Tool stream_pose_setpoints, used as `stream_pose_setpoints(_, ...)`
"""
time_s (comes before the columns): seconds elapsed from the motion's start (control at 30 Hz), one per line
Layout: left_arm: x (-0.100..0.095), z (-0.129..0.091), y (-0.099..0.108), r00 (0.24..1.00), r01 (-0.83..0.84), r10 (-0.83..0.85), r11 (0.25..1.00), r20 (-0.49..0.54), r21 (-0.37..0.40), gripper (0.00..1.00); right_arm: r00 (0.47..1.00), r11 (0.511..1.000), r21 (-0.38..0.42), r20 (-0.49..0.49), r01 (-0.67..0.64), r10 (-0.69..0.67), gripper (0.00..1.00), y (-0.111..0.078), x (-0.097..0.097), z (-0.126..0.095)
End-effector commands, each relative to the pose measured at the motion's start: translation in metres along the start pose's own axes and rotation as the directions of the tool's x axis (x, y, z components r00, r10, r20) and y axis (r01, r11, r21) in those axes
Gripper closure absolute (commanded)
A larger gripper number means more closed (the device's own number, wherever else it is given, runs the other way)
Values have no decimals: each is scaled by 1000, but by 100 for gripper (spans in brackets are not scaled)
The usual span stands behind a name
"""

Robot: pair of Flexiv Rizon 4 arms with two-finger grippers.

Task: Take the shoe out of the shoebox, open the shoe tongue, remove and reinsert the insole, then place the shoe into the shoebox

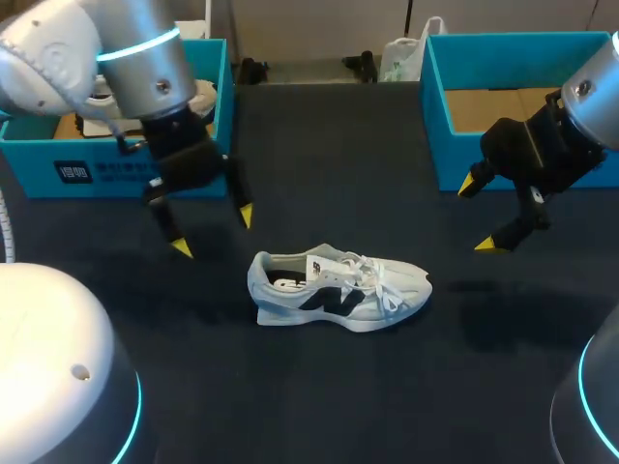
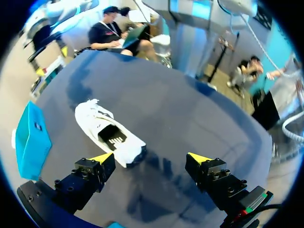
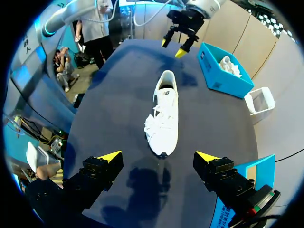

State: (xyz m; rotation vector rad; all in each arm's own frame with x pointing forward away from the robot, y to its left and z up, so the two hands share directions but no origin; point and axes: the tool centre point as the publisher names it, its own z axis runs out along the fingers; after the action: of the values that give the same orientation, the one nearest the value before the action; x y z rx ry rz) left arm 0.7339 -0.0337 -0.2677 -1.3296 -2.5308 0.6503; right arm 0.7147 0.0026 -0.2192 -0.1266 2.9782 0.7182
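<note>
Now the grey-and-white laced running shoe (image 1: 338,290) stands free on the dark worktop (image 1: 319,145).
It rests on its sole between our left fingers (image 1: 246,215), near its heel, and our right fingers (image 1: 467,184), off past its toe; both pairs are spread wide, holding nothing. We judge the tongue comes next: laces cross it, so a yellow tip could snag one, or a pull with the heel unpinned could drag or tip the light shoe.
</note>
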Motion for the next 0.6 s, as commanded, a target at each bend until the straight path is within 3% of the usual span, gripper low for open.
stream_pose_setpoints(0.03,4,1,8,999,4,-6,999,38,52,0,1000,1000,3,1,-1,1,0,0,1,1)
stream_pose_setpoints(0.47,4,1,8,999,4,-6,999,38,52,0,1000,1000,3,1,-1,1,0,0,1,1)
stream_pose_setpoints(0.6,2,7,16,988,128,-140,979,69,158,0,1000,1000,3,1,-1,1,0,0,1,1)
